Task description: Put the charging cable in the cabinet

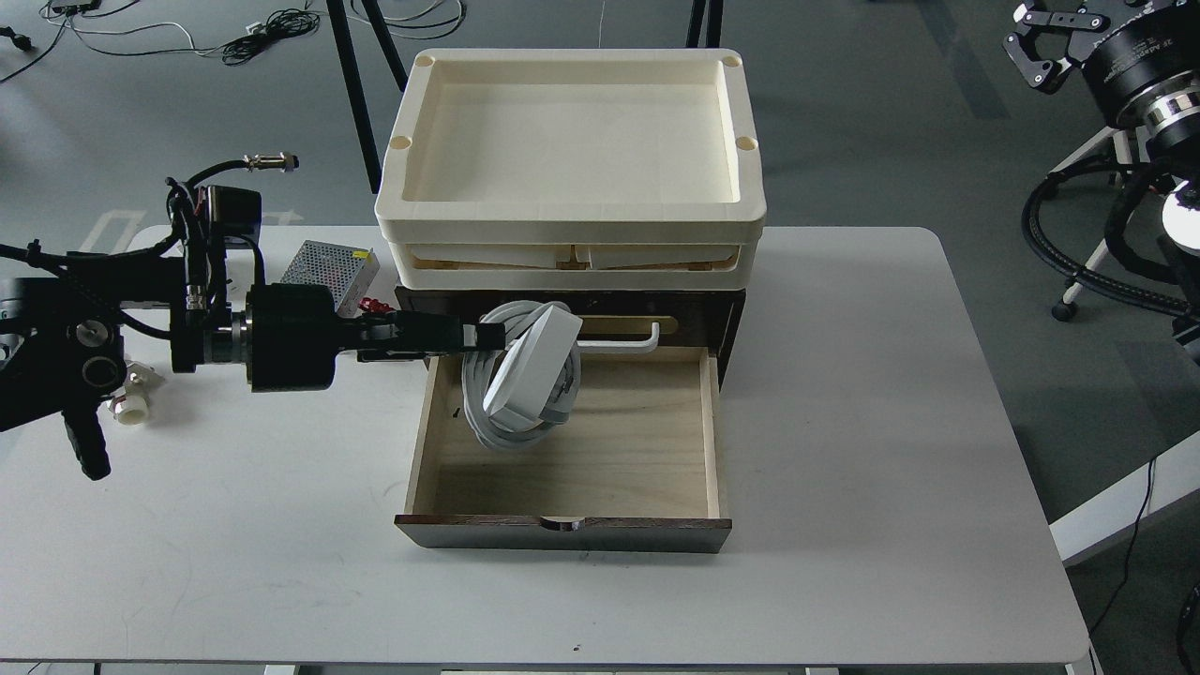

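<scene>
Charging cable (530, 375) held in the air above the open drawer (562, 450) of the cabinet (712, 323), over its rear left part, not resting on the drawer floor. White block tilted, long axis running from upper right near the cabinet front down to lower left; upper end close to the white bar handle (628, 344), lower end pointing toward the left wall of the drawer. Thick white cord looped around the block, hanging below and to the left of it. Left gripper (469, 336) reaching in horizontally from the left, fingers closed on the cord and block at the upper left side. Right gripper (1041, 42) raised far at the upper right, away from the table (891, 422), with a gap visible between its 2 fingers, holding nothing. 2 cream trays (572, 202) stacked on top of the cabinet, overhanging the drawer opening a little. Behind the left arm, a perforated metal box (328, 272) lying on the table just beside the cabinet; a small red part (375, 306) next to it. Small white fittings (131, 394) lying near the left edge, partly hidden by the arm.
</scene>
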